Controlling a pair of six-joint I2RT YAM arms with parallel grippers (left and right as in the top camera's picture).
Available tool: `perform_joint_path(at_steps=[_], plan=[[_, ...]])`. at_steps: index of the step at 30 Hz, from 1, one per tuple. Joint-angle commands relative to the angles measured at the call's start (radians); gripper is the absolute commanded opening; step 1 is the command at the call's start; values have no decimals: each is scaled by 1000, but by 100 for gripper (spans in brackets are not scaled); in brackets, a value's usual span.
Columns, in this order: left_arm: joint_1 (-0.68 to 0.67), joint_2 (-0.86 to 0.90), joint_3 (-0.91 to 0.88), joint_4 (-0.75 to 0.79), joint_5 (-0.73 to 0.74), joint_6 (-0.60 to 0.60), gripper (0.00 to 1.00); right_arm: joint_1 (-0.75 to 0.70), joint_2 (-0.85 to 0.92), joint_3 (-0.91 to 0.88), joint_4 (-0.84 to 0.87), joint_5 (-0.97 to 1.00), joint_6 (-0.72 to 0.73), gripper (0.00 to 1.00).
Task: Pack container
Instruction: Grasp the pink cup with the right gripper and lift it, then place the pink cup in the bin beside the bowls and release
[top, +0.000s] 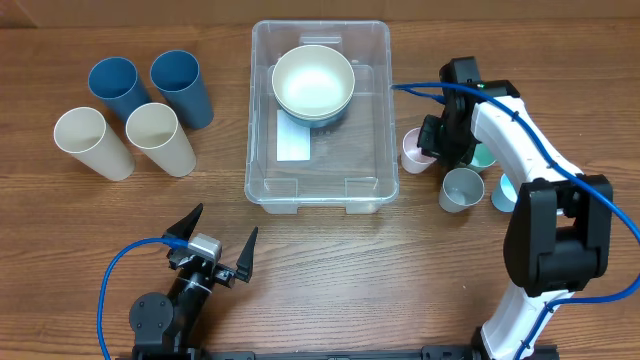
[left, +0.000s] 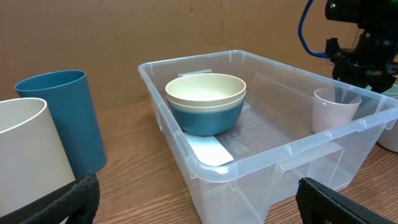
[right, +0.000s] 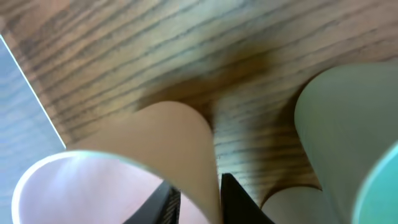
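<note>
Overhead: the container (top: 350, 150) sits mid-table toward the far edge, with nested bowls (top: 313, 82) in its far end. My left gripper (top: 226, 219) is parked at the near edge, jaws spread wide and holding nothing. My right gripper (top: 432, 140) is down on the pink cup (top: 413, 150), just beside the container's right wall.

Left wrist: a cream bowl (left: 205, 90) sits inside a blue bowl (left: 205, 118); I judge the nesting spares floor space.

Right wrist: jaws narrow, one finger (right: 158, 202) inside the rim and one outside, pinching the cup wall. I judge this rim grip suits lifting it over the wall.
</note>
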Motion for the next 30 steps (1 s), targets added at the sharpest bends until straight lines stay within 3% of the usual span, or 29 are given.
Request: perform_joint_path(at_steps=[1,3,6,10,16,20,26,30], plan=[[7,-8,-3,0,15,-3,100,-30,-6,-4,23,16,2,16],[7,-8,-3,0,15,-3,100,-51,-6,-3,35,21,1,4],[7,-8,-3,0,15,-3,100,-80,-6,19,56,21,1,4],[7,-8,-3,0,14,-3,100,-86,-11,174,14,17,-26,4],[7,-8,-3,0,15,-3,100,-83,-16,598,-225,20,-33,4],[7,-8,-3,0,15,-3,100,5,-23,743,-339,-2,-91,4],[7,-8,-3,0,15,-3,100,273,-32,712,-364,98,-138,4],[7,-8,-3,0,15,-3,100,345,-31,559,-294,103,-130,4]])
